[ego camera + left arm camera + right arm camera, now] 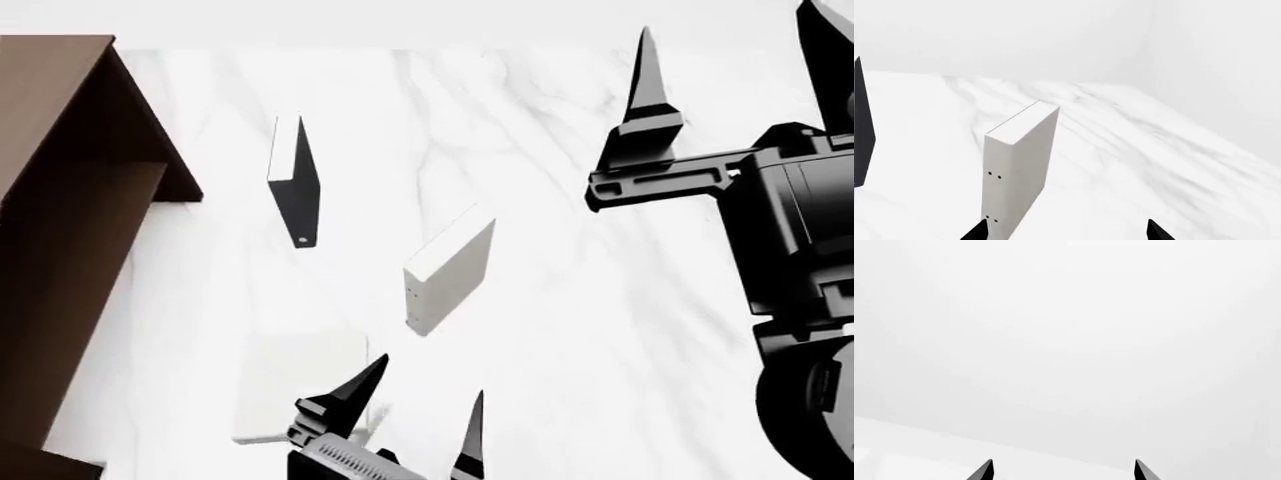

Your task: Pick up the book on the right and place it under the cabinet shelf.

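Standing upright on the white marble table (601, 330), the book (447, 272) sits just ahead of the left gripper (416, 405), whose black fingers are spread apart and empty, the book's near edge slightly toward one finger in the left wrist view. The right gripper (727, 70), also spread and holding nothing, hovers well off to the right, so the left arm looks the nearer one. Slim, off-white with a paler top edge, the book's long faces run away from the robot, well apart from the cabinet shelf (67, 250).
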